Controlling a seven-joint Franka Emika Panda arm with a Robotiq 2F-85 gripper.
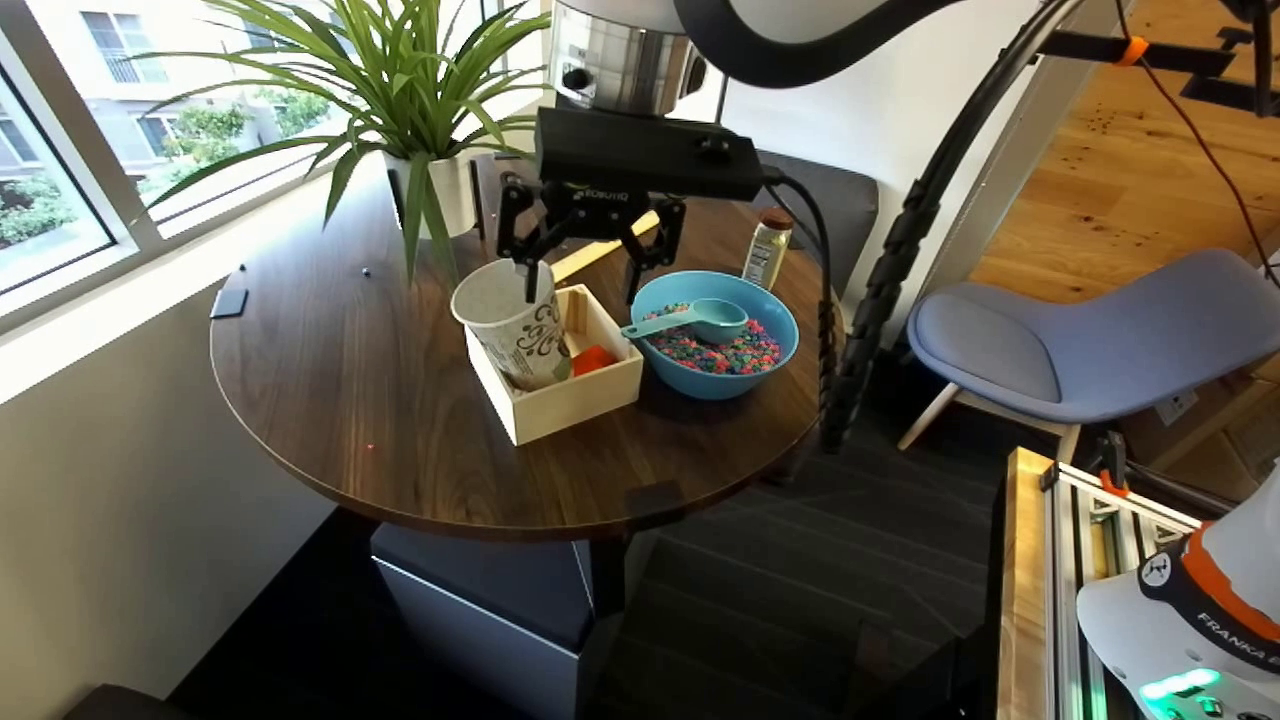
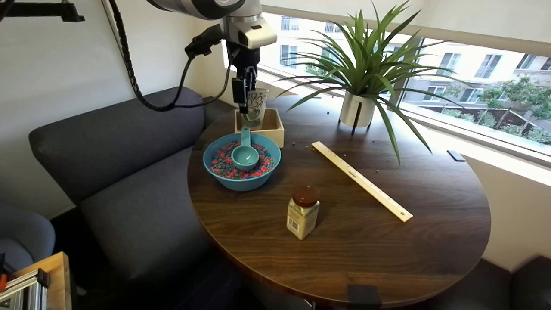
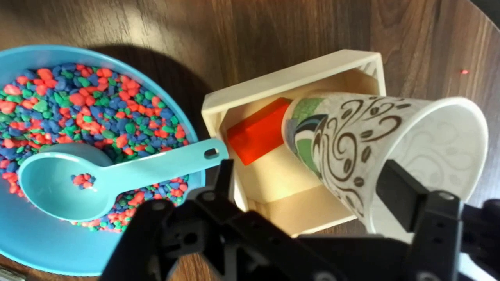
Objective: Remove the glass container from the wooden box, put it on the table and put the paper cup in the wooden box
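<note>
The paper cup [image 1: 515,335] stands in the wooden box [image 1: 575,405], leaning a little in an exterior view. In the wrist view the printed cup [image 3: 347,132] fills one side of the box [image 3: 291,80]. My gripper [image 1: 582,292] is open above the box. In the wrist view [image 3: 312,168], one finger is inside the cup's mouth and the other is outside, over the box wall near the bowl. The glass container [image 2: 302,219], a small jar with a brown lid and yellowish contents, stands on the dark round table [image 2: 387,254], away from the box.
A blue bowl [image 2: 242,184] of coloured pebbles, with a scoop [image 3: 156,166], stands close beside the box. A flat red-orange piece [image 3: 258,130] lies in the box. A wooden ruler [image 2: 361,181] and a potted plant [image 2: 357,110] are on the table.
</note>
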